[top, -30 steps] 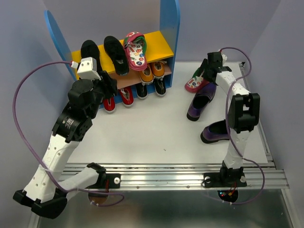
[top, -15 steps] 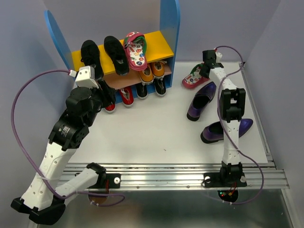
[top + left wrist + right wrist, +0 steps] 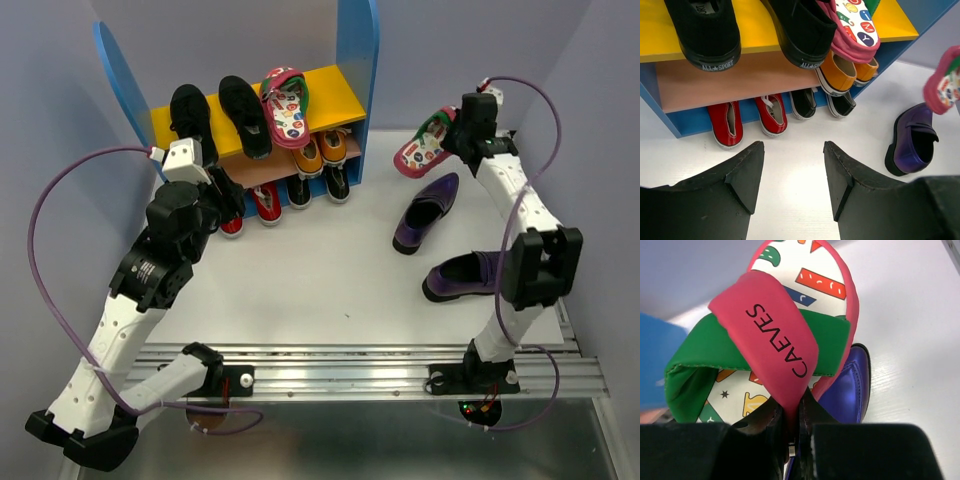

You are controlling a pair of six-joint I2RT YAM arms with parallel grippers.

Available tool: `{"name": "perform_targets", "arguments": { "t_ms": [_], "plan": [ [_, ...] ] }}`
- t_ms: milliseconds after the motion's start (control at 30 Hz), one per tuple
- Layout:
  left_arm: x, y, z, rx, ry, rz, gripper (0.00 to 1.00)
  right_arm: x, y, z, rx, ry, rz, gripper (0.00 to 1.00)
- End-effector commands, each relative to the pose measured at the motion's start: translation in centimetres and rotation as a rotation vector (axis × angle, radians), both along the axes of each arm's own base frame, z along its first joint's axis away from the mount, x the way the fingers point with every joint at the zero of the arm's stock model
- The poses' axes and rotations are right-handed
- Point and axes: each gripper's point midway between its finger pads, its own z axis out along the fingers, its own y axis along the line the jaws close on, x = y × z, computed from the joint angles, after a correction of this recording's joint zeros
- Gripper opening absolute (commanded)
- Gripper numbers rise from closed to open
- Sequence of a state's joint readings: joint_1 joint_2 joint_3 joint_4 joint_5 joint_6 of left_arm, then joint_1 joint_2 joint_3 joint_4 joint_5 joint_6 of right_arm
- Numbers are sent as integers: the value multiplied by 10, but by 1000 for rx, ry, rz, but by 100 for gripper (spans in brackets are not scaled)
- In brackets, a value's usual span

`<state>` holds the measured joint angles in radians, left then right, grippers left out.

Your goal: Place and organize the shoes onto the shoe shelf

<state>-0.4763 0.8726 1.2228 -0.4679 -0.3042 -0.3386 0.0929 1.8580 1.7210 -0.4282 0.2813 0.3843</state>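
Note:
My right gripper (image 3: 792, 412) is shut on the pink strap of a pink flip-flop (image 3: 785, 335) with green straps, and holds it (image 3: 425, 143) in the air right of the shoe shelf (image 3: 335, 95). Two dark purple loafers (image 3: 425, 212) (image 3: 470, 275) lie on the table below it. The yellow top board carries two black shoes (image 3: 190, 115) (image 3: 245, 115) and the other pink flip-flop (image 3: 285, 107). Orange shoes stand on the lower board, red and black-white ones beneath it. My left gripper (image 3: 792, 170) hangs open and empty in front of the red shoes.
The shelf's tall blue right panel (image 3: 357, 60) stands between the held flip-flop and the top board. Grey walls close in at the back and on both sides. A purple cable (image 3: 45, 230) loops off the left arm.
My right gripper shut on the flip-flop by the loafers and raised it off the table, shifting right. The left arm barely moved.

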Motion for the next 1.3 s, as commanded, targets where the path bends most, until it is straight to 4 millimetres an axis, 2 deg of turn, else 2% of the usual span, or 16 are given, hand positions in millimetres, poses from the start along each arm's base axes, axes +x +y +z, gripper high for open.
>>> {"name": "perform_targets", "arguments": {
  "t_ms": [0, 33, 167, 233, 333, 367, 467, 500, 633, 767, 900, 933, 967, 1067, 1200, 1267],
  "plan": [
    [3, 11, 17, -14, -80, 58, 62, -30, 31, 86, 59, -239, 180, 1],
    [2, 14, 18, -15, -87, 76, 62, -54, 39, 87, 74, -237, 236, 1],
    [3, 17, 21, -20, -97, 94, 63, -113, 71, 81, 93, -226, 411, 1],
    [3, 16, 24, -24, -109, 92, 63, -137, 87, 68, 82, -175, 485, 1],
    [6, 16, 22, -24, -113, 98, 62, -172, 124, 43, 20, -60, 619, 1],
    [7, 17, 22, -21, -112, 102, 62, -187, 149, 32, -4, -30, 697, 1],
    [9, 15, 18, -22, -106, 98, 62, -209, 191, 11, -37, 0, 800, 1],
    [9, 15, 17, -24, -103, 98, 62, -211, 194, -6, -61, 31, 794, 1],
    [6, 14, 14, -31, -96, 92, 62, -216, 217, -27, -124, 26, 808, 1],
    [2, 16, 13, -36, -99, 95, 63, -204, 225, -51, -186, 2, 800, 2],
    [1, 17, 15, -55, -105, 102, 63, -193, 229, -66, -230, -12, 779, 25],
    [1, 18, 16, -59, -105, 107, 63, -190, 228, -70, -234, -5, 761, 43],
    [0, 20, 17, -61, -107, 118, 63, -187, 226, -73, -224, 6, 720, 48],
    [-2, 24, 18, -67, -107, 135, 63, -189, 223, -76, -162, 15, 651, 61],
    [-3, 25, 13, -61, -103, 139, 63, -201, 202, -89, -93, 43, 510, 63],
    [-2, 26, 11, -57, -101, 143, 63, -212, 190, -93, -43, 78, 425, 83]
  ]
}}
